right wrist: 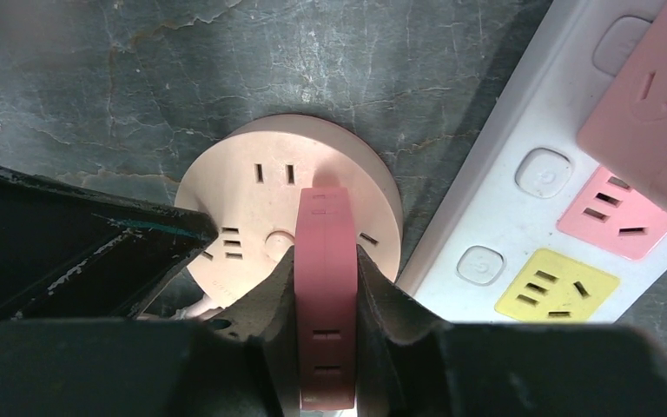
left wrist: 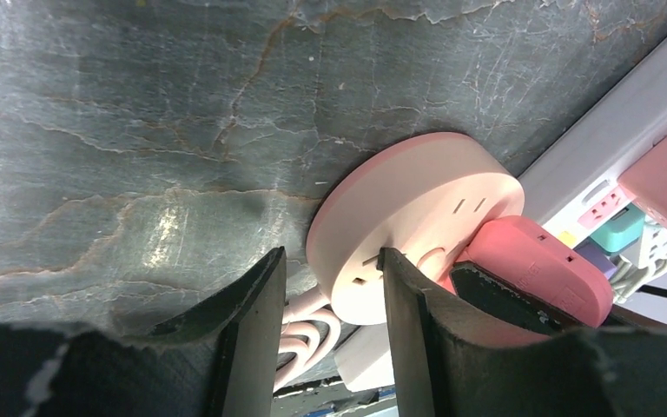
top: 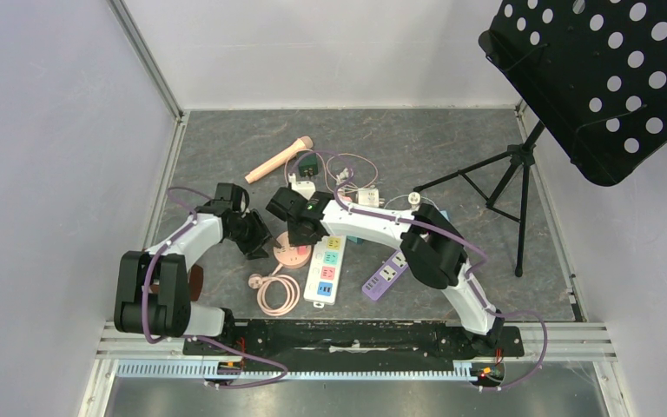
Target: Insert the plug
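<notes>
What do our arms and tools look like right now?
The left arm and right arm share white links, bulky black joints, and a purple cable running along each. The left tool and right tool have black wedge-shaped fingers, scuffed at the edges.

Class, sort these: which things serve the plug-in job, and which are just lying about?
Job: pink plug, right gripper, round pink socket, left gripper.
Lying about: white power strip, purple power strip, pink microphone, music stand.

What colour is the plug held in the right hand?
The flat plastic plug is coral pink, clearest in the right wrist view.
</notes>
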Available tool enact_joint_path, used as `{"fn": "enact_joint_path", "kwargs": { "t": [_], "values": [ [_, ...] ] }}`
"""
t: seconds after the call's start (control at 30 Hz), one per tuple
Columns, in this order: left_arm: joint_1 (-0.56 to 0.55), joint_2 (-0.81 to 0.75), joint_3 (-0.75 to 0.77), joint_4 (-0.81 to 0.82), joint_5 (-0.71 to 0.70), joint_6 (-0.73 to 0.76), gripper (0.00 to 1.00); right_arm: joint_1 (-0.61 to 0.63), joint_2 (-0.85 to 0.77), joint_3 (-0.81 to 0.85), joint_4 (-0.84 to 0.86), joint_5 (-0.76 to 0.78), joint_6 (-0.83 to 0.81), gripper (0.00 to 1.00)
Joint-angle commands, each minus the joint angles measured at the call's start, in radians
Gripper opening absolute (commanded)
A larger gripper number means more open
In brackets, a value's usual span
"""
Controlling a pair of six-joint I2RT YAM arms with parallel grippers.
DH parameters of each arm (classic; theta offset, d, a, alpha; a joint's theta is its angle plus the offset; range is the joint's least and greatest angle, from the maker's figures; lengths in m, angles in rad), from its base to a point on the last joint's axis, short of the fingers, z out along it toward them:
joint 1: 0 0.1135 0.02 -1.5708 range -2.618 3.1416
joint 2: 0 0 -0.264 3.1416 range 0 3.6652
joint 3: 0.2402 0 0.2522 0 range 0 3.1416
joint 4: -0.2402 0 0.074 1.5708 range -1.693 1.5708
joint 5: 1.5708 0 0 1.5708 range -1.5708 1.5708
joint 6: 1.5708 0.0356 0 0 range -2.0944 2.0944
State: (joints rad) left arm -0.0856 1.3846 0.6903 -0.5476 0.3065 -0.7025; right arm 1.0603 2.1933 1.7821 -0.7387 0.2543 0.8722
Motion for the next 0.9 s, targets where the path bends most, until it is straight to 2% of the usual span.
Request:
{"fn": "enact_joint_path", "kwargs": {
  "t": [0.0,0.23,0.3,0.47,0.57,0.77,0.87],
  "values": [
    [-0.002,-0.011,0.055,-0.057,-0.118,0.005,0.52,-0.010,0.131,-0.040,-0.156,0.041,-0.015,0.27],
    [0.001,-0.032,0.200,-0.138,-0.182,0.013,0.58,-0.040,0.064,0.212,-0.140,0.074,-0.087,0.63],
    [0.002,-0.043,0.234,-0.157,-0.211,0.005,0.60,-0.050,0.013,0.222,-0.103,0.078,-0.104,0.68],
    [0.004,-0.068,0.288,-0.186,-0.240,-0.009,0.61,-0.072,-0.146,0.144,-0.047,0.081,-0.135,0.68],
    [0.004,-0.068,0.300,-0.160,-0.201,-0.002,0.61,-0.095,-0.284,0.017,0.029,0.079,-0.172,0.68],
    [-0.004,0.010,0.284,0.097,0.003,0.049,0.61,-0.190,-0.532,-0.265,0.199,0.039,-0.248,0.69],
    [-0.026,0.088,0.319,0.203,-0.038,0.033,0.62,-0.217,-0.603,-0.332,0.226,0.020,-0.293,0.69]
  ]
}}
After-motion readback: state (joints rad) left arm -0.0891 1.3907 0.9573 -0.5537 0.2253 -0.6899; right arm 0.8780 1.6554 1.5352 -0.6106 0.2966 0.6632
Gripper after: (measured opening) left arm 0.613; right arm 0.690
